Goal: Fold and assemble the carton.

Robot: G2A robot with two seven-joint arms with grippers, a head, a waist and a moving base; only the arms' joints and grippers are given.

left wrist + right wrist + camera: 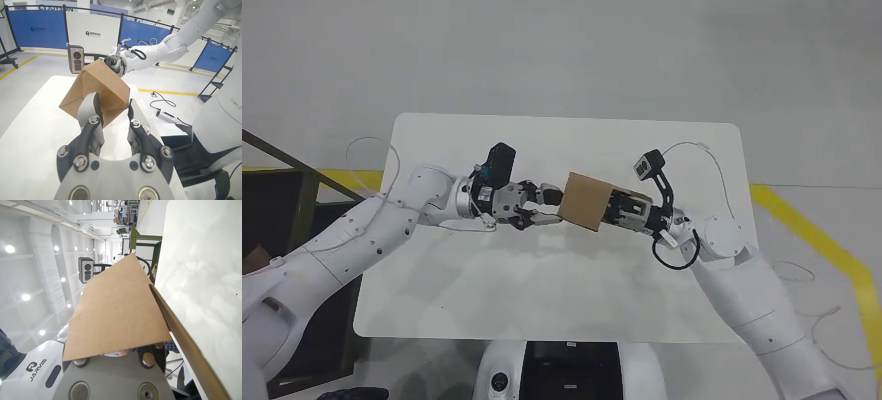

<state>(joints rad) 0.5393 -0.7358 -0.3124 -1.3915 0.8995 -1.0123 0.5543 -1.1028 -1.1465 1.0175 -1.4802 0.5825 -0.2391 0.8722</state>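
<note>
Left gripper (113,98): partly open, holding nothing. Its two fingers (87,107) straddle the near lower corner of the carton; whether either pad presses the board cannot be told.
Right gripper (614,210): set against the carton's opposite side. It is judged to be clamped on a wall there, since the box hangs tilted while the other gripper stands open.
Carton (585,200): plain brown corrugated box, already squared into a block. It sits between the two grippers over the middle of the table, tipped onto a corner. The near face shows folded flaps meeting in a diagonal seam.
Carton, far end: a loose panel edge stands beside the main face in the right wrist view, so this end is judged not yet closed.
Handling: judged light and empty. The panels are stiff but give along the creases, the surface is dry and not slippery, and the corners will crush under a hard pinch.
Where to take hold: across a single wall or flap near a crease, with flat pads. The corner itself is a poor grip and likely to slip or dent.
Table (442,290): white top with rounded corners, directly beneath the carton.
Power adapter (166,115): on the floor beyond the table's edge with its cable, well apart from the work.
</note>
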